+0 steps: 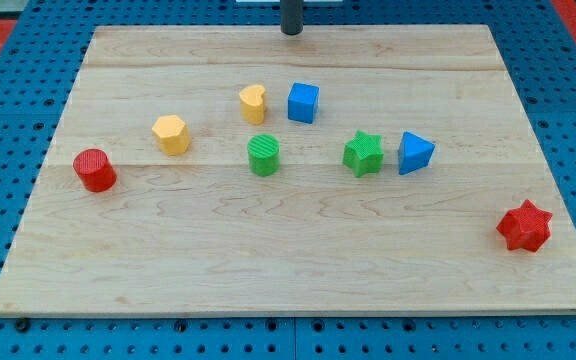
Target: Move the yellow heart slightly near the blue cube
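The yellow heart (253, 103) lies on the wooden board just left of the blue cube (303, 102), with a small gap between them. My tip (291, 31) is at the view's top centre, near the board's far edge, well behind both blocks and touching neither.
A yellow hexagonal block (171, 134) and a red cylinder (95, 170) lie at the left. A green cylinder (263, 156), a green star (363, 153) and a blue triangle (415, 153) sit mid-board. A red star (524, 226) lies at the right edge. The board (298, 270) rests on a blue pegboard.
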Motion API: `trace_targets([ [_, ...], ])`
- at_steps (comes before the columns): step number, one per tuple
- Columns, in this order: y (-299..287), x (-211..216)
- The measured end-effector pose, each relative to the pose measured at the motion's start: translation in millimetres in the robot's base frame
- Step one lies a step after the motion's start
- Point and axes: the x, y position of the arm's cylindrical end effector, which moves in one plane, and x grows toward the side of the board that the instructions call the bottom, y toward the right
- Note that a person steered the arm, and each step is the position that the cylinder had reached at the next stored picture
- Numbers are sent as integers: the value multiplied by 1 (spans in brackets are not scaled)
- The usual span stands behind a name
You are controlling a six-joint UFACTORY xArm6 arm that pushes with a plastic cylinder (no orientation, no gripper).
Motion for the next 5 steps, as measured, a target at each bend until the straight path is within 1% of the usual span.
trace_targets([
  [2,-4,-2],
  [3,-48,27],
  [4,-75,111],
  [5,-134,132],
])
